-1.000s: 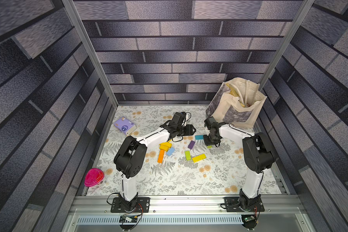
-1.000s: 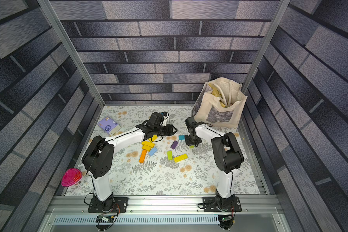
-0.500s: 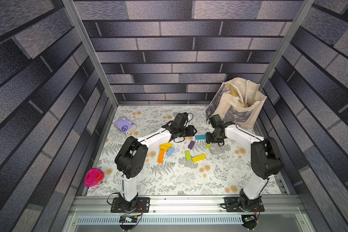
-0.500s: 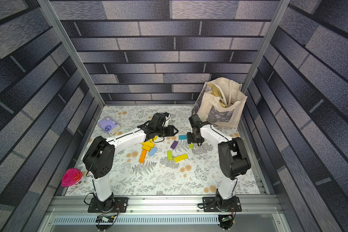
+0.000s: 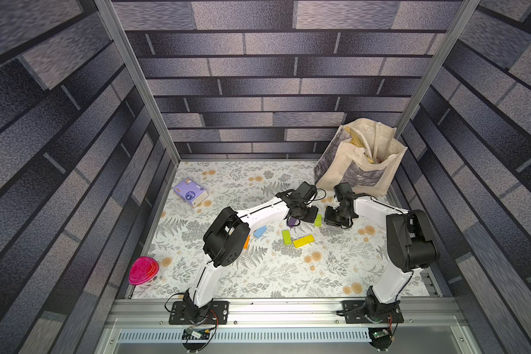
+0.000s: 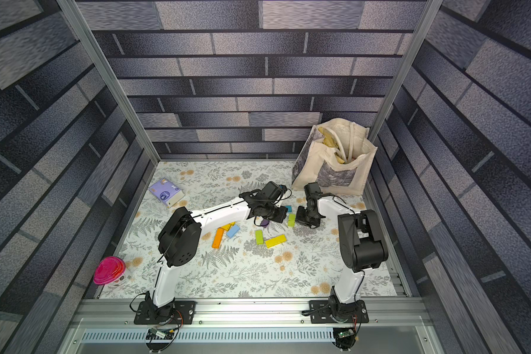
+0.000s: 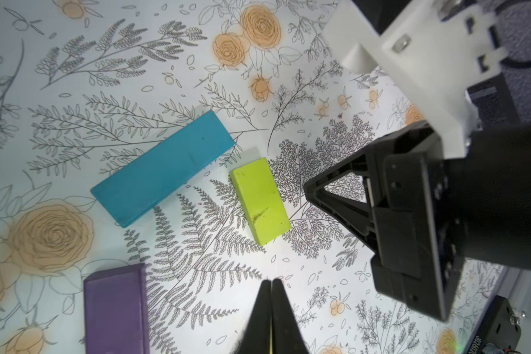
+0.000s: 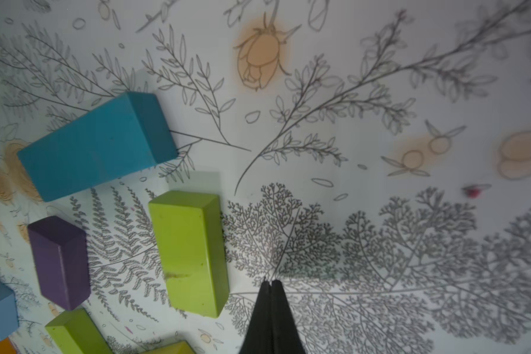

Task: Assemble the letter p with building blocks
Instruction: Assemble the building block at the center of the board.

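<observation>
The building blocks lie loose on the floral mat. A short lime green block (image 5: 318,220) (image 7: 259,200) (image 8: 190,251) lies flat between my two grippers, with a long teal block (image 7: 163,168) (image 8: 95,144) (image 6: 288,209) just behind it. A purple block (image 5: 293,222) (image 7: 114,309) sits under my left wrist. Nearer the front lie a second lime block (image 5: 286,237), a yellow one (image 5: 303,241), a light blue one (image 5: 259,232) and an orange one (image 6: 218,238). My left gripper (image 7: 271,280) and right gripper (image 8: 270,282) are both shut and hold nothing. Each is low over the mat beside the lime block.
A canvas tote bag (image 5: 362,162) stands at the back right, close behind my right wrist. A purple tissue packet (image 5: 190,192) lies at the back left. A pink lidded container (image 5: 143,271) sits at the front left edge. Walls enclose three sides.
Both grippers have closed. My left gripper has reached further right, up to the lime block. My right arm's elbow has swung out to the right.
</observation>
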You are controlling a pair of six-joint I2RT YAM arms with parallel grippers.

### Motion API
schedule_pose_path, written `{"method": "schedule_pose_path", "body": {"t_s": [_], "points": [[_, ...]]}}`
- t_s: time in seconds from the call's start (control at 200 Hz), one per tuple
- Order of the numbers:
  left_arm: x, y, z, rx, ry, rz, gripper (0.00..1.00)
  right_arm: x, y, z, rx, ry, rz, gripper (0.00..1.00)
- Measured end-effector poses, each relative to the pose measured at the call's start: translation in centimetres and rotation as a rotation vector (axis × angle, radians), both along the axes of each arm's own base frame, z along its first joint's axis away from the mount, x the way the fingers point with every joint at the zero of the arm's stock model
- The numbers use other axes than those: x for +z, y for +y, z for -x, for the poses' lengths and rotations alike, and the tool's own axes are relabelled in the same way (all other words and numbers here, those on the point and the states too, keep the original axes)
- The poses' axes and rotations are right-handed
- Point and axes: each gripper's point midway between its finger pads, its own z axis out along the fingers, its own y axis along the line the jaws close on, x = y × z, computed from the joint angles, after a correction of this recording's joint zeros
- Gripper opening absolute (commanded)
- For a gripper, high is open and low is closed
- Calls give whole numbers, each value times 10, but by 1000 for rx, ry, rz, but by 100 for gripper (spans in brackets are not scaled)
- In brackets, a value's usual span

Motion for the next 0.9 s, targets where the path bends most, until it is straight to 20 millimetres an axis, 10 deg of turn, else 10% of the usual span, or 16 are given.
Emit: {"method": "schedule_pose_path", "body": {"t_s": [0.902], "points": [[-62,7,-14,79,181,-120,0,-5,27,-30,5,1,-216,0]]}}
